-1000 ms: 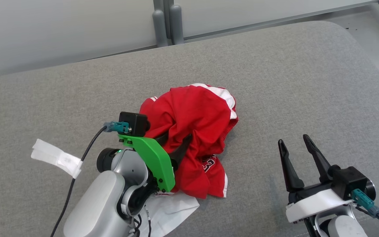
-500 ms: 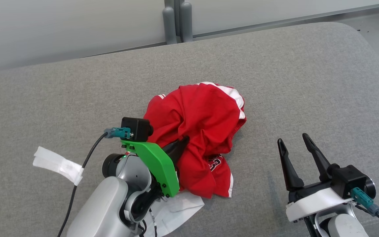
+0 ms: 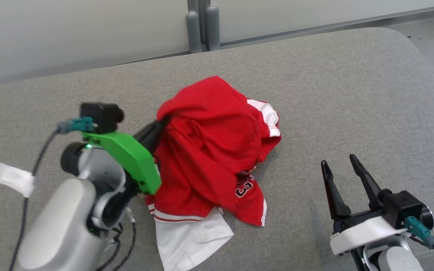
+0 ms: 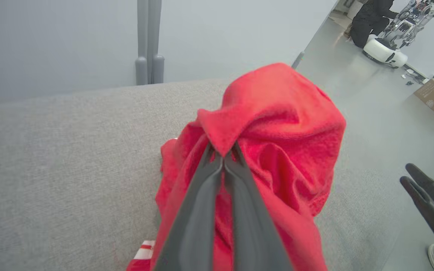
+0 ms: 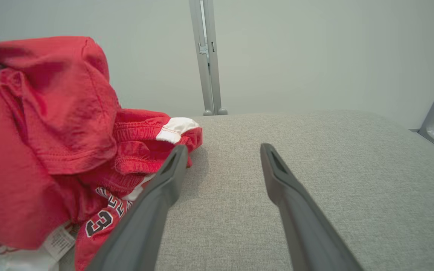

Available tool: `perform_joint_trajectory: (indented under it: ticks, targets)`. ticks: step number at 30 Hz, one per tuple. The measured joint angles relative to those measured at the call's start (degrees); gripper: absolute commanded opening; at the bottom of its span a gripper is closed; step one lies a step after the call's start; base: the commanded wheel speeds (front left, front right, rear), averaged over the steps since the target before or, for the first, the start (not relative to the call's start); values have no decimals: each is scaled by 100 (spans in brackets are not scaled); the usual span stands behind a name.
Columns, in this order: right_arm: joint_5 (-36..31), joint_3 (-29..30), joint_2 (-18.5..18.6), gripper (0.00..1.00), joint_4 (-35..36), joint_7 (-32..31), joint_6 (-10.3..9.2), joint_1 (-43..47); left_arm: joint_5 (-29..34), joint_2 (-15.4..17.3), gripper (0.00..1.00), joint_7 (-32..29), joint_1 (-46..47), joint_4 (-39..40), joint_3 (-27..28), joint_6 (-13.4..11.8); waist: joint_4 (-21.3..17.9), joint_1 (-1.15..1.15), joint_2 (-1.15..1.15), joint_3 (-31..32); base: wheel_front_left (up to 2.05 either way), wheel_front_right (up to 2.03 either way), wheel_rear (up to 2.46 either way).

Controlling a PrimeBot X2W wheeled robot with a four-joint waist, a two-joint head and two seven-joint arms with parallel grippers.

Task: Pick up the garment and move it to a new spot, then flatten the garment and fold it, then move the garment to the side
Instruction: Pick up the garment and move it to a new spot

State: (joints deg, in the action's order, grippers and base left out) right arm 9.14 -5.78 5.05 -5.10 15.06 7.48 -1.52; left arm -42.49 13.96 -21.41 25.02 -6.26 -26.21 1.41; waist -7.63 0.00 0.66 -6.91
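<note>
Left fingers (image 4: 222,162) just snapped shut on the garment (image 3: 209,150), now draped over their tips mid-lift, so pickup's underway; right fingers (image 3: 338,161) wide open, empty.

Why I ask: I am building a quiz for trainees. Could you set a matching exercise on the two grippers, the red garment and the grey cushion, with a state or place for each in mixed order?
Column one:
1. left gripper, long dark fingers
2. right gripper, long dark fingers
3. crumpled red fabric garment with white trim
4. grey woven fabric cushion

Column two:
A. open, holding nothing
B. raised at one fold, the rest lying down
C. shut on red cloth
D. lies under the garment

Pairs: 1-C, 2-A, 3-B, 4-D.
</note>
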Motion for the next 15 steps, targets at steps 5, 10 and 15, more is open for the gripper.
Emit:
perform_joint_trajectory:
  ticks: [5,10,15]
  targets:
    - [-19,33,-27,100,22,0,1,9,-151,740,0,-394,250,889,682,-224,46,0,0,11,0,0,0]
    - [-20,46,-64,100,23,0,0,12,-140,1694,0,-844,708,1294,1472,-480,85,0,0,15,0,0,0]
    - [-20,42,-88,100,30,0,0,-29,35,2671,0,-1176,1338,869,2172,-686,48,0,0,-35,0,0,0]
